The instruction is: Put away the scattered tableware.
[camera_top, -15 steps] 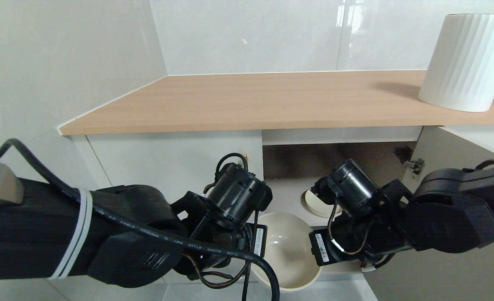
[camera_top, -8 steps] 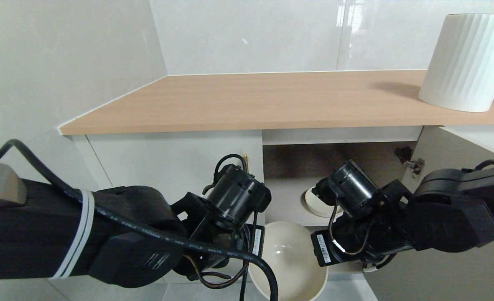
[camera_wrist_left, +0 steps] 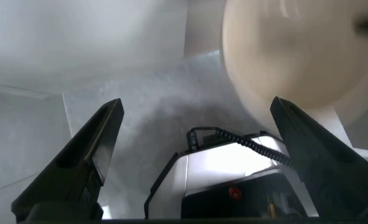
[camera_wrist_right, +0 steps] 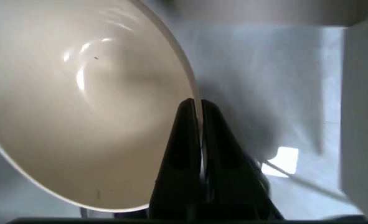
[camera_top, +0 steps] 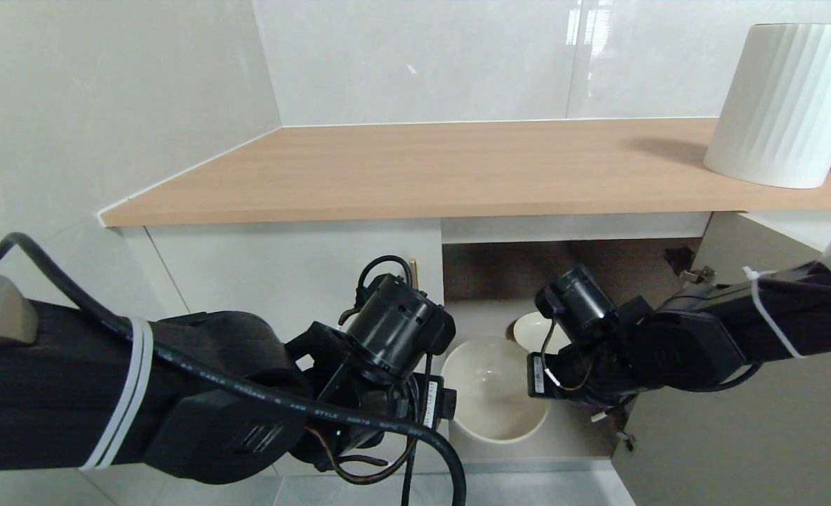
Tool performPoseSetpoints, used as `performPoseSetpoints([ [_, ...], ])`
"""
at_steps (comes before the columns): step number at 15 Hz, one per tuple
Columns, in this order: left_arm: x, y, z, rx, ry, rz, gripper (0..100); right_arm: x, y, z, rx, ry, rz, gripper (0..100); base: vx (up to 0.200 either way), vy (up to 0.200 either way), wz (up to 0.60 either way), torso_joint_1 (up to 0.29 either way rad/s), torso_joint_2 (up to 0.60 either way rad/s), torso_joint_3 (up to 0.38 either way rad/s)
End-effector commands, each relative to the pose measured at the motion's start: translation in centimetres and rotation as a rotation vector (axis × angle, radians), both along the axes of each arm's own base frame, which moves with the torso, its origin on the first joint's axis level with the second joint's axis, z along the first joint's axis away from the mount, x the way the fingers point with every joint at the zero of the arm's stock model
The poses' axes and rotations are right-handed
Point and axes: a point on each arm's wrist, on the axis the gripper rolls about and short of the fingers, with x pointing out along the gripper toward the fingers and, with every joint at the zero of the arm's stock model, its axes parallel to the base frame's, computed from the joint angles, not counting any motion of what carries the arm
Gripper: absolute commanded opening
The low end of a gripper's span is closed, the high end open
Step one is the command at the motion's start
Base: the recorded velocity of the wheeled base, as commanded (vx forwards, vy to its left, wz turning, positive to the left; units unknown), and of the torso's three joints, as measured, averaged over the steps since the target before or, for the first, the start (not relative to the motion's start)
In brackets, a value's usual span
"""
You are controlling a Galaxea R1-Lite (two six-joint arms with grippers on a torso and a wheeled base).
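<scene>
Wood counter (camera_top: 422, 169) runs across the top, w/ white cupboards under it. Far left is the closed door (camera_top: 282, 274). In front of it is the L gripper (camera_wrist_left: 195, 112), jaws spread wide w/ nothing between them, just beside the big bowl (camera_top: 493, 393) but not touching it as far as I can see.

The bowl is cream, mouth up and tipped a bit, in the mouth of the open cupboard compartment, low over its floor (camera_top: 577, 443). Can't tell if the base is down. Behind it, further in on the same floor, sits a small dish (camera_top: 533, 329), prob. already stowed.

Next comes the R gripper (camera_wrist_right: 198, 109), fingers pressed onto the bowl's rim, one inside and one outside, a thin pinch on the edge nearest that arm. Further right is the open door (camera_top: 739, 436), and up on the counter a ribbed white pot (camera_top: 784, 105).

Progress, my read: one piece is in and the big bowl is nearly placed. Left to do: set it flat, let go, back the arm out w/o dragging the rim, and prob. shut the door. Can't tell whether more tableware waits elsewhere.
</scene>
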Motion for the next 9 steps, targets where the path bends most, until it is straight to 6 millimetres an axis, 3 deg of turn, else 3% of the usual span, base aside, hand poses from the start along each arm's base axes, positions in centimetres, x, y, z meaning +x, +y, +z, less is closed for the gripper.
performPoseSetpoints([
  [1,0.0,0.1,0.1,-0.003,-0.003,0.002,100,4.2,-1.4,-3.7,-0.046,0.002,-0.203,0,0.0,0.0,0.0,0.0,0.0,0.0],
  [5,0.0,0.1,0.2,-0.002,-0.006,0.004,100,7.3,-4.3,-3.8,-0.003,-0.062,-0.385,0,0.0,0.0,0.0,0.0,0.0,0.0],
  [9,0.0,0.1,0.3,-0.004,-0.011,0.008,100,9.4,-5.6,-3.6,0.047,-0.155,-0.442,0,0.0,0.0,0.0,0.0,0.0,0.0],
])
